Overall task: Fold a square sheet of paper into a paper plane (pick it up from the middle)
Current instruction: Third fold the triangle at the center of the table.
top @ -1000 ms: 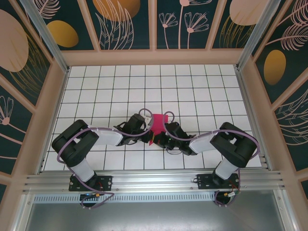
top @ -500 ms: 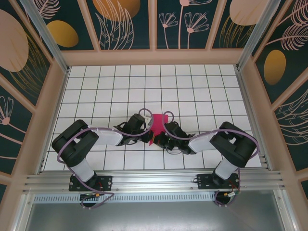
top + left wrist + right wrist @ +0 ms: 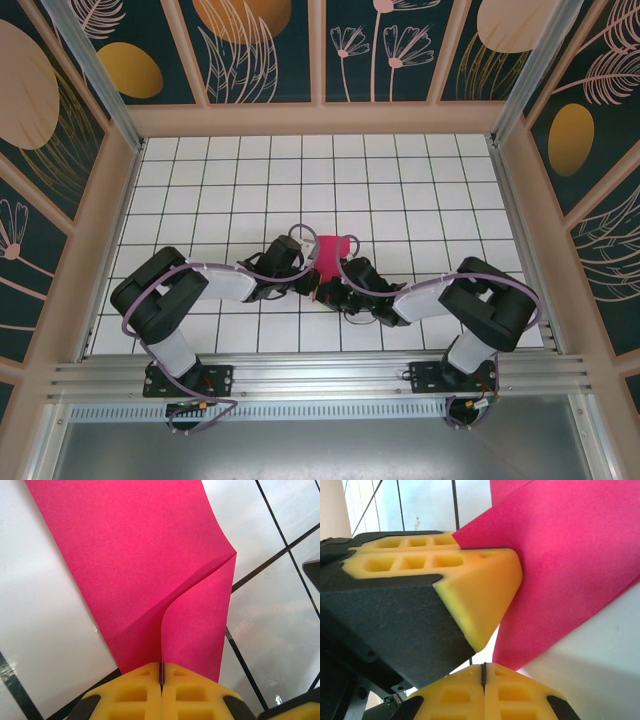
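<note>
The square sheet of paper (image 3: pixel 331 250) is magenta-pink and partly folded, one flap curling up along a diagonal crease (image 3: pixel 200 570). It rises off the white grid table (image 3: pixel 400 180) near the middle front. My left gripper (image 3: pixel 161 666) is shut on the paper's near edge, which runs into the slit between its yellow fingers (image 3: pixel 135 690). My right gripper (image 3: pixel 483 667) is nearly shut, most likely with the paper between its pads. The paper's (image 3: pixel 570 565) lower corner rests just beside its right finger. In the top view the left gripper (image 3: pixel 308 284) and right gripper (image 3: pixel 330 288) nearly meet under the paper.
In the right wrist view the left gripper's yellow finger (image 3: pixel 475 595) and its black housing (image 3: pixel 385 625) crowd close above my right fingers. Raised wooden walls (image 3: pixel 320 118) ring the table. An aluminium rail (image 3: pixel 320 375) runs along the near edge by the arm bases.
The right gripper has barely moved. The paper now stands a little higher and more curled. The left arm has barely moved.
</note>
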